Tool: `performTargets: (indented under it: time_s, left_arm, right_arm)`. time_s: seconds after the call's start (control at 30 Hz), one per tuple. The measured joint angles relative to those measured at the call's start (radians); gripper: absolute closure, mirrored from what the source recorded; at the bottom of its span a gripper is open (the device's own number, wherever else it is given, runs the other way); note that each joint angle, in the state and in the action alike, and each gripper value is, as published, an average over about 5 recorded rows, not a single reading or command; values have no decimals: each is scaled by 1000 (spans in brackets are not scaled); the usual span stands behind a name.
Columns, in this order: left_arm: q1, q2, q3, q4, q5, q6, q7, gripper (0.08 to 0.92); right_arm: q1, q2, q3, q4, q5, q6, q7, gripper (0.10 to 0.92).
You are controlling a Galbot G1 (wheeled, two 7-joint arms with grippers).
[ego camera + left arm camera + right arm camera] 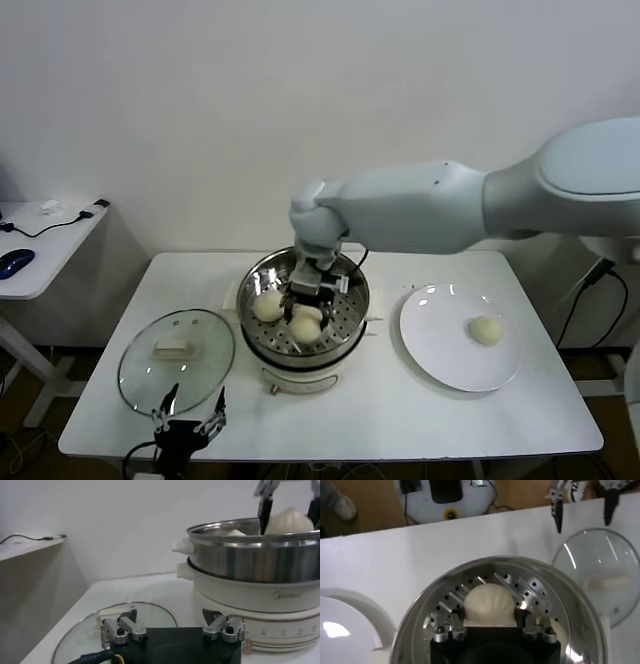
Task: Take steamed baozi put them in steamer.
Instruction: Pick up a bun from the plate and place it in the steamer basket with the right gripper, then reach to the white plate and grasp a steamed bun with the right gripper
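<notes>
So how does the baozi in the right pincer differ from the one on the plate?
The held baozi sits between the right pincer fingers over the steamer; the plate baozi lies free on the white plate. The first has neighbours; the second is alone. Both are pale and domed.

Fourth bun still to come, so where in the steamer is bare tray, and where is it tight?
Bare perforated tray lies along the steamer's far and right rim. The near-left is crowded: three steamed baozi cluster there, the right end effector around one.

A lab: bare white wall (200, 120), plain white table (400, 410), cabled side desk (40, 250).
</notes>
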State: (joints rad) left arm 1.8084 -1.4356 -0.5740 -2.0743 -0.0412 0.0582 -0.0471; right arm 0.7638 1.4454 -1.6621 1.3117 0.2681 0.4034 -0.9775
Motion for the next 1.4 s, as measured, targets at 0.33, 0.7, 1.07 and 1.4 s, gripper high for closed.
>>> performTargets:
  time_s: [0.33, 0.7, 1.07, 1.4]
  left_arm:
    - [2, 3, 0, 0, -1, -1, -2, 177]
    - [12, 7, 1, -14, -1, -6, -2, 177]
    - [9, 2, 4, -16, 2, -9, -2, 177]
    - [2, -12, 1, -12, 4, -5, 0, 177]
  right_arm:
    - [-65, 30, 12, -60, -54, 62, 18, 250]
    - [9, -40, 5, -62, 43, 87, -29, 202]
    - [182, -331, -151, -88, 222, -66, -91, 202]
    - [132, -641, -185, -117, 198, -289, -82, 203]
